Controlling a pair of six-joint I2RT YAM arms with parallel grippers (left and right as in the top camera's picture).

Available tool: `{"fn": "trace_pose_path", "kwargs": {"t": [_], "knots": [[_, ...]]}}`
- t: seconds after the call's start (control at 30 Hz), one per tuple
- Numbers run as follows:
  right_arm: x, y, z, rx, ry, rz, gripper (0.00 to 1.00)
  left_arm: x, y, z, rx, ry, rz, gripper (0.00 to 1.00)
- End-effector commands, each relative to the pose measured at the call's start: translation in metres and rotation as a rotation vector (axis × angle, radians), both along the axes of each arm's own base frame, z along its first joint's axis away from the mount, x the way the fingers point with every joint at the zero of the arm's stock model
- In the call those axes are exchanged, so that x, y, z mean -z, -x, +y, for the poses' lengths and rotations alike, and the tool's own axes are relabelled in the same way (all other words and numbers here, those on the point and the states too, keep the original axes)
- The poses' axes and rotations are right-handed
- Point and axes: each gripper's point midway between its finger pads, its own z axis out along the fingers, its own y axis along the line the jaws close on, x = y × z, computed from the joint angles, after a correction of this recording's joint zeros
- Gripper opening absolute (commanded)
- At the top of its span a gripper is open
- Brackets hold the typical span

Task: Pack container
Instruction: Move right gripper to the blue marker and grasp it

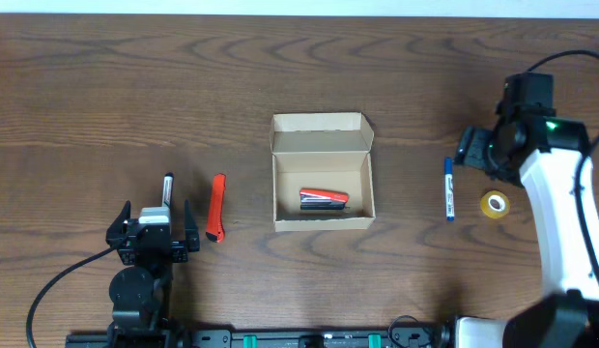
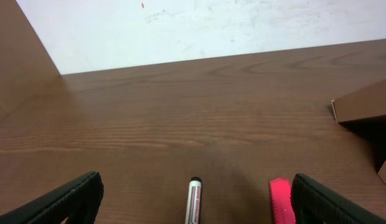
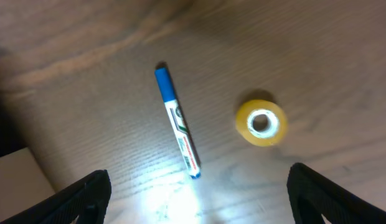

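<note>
Overhead, surface: a dark brown wooden table [image 1: 87,77] with a wavy grain.
Overhead, task thing: a small tan rectangular cardboard box [image 1: 319,223] sits at mid-table between the two arms. Its hinged flap is folded back on the far side and its plain walls are matte.
Overhead, contents: a red and dark oblong object [image 1: 324,198] lies in the box near the front wall. What it is cannot be made out.
Overhead, left side: a flat orange-red plastic tool [image 1: 216,207] lies left of the box. Further left is a slim white marker with a black cap [image 1: 167,187], its near end hidden under the left gripper [image 1: 155,217].
Overhead, right side: a white marker with blue ends [image 1: 448,190] lies just beside a glossy yellow tape roll [image 1: 494,204]. The right gripper [image 1: 473,150] hangs over them, its fingers a dark blur.
Left wrist, claw: the black fingers [image 2: 75,199] are spread wide and hold nothing. The marker and the orange-red tool lie between them, both cut off by the frame's edge.
Left wrist, edges: only a corner of the box [image 2: 364,106] shows at the right. A scuffed white wall [image 2: 211,25] stands behind the table.
Right wrist, claw: the two finger tips [image 3: 87,193] are set far apart and empty above the blue-ended marker and the tape roll. Glare whitens the wood at the marker's near end.
</note>
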Motion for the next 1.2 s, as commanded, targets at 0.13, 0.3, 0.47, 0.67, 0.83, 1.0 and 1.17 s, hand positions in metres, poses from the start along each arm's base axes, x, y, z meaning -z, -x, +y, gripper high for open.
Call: {"fn": "trace_pose_path", "kwargs": {"t": [0.13, 0.3, 0.47, 0.67, 0.83, 1.0, 1.17], "knots": [[0.073, -0.006, 0.014, -0.138, -0.089, 0.179, 0.81, 0.014, 0.0, -0.001, 0.008, -0.018, 0.031, 0.95], [0.101, -0.009, 0.014, -0.176, -0.094, 0.24, 0.8, 0.014, 0.0, -0.001, 0.008, -0.017, 0.031, 0.96], [0.122, -0.009, 0.015, -0.206, -0.106, 0.288, 0.79, 0.014, 0.0, -0.001, 0.008, -0.018, 0.031, 0.95], [0.14, -0.001, 0.016, -0.217, -0.113, 0.323, 0.78, 0.014, 0.0, -0.001, 0.008, -0.018, 0.031, 0.96], [0.156, 0.013, 0.018, -0.223, -0.118, 0.345, 0.79, 0.014, 0.0, -0.001, 0.008, -0.018, 0.031, 0.95], [0.168, 0.023, 0.024, -0.226, -0.149, 0.349, 0.73, 0.014, 0.0, -0.001, 0.008, -0.018, 0.031, 0.95], [0.179, 0.033, 0.025, -0.225, -0.152, 0.359, 0.49, 0.014, 0.0, -0.001, 0.008, -0.018, 0.031, 0.95]]}}
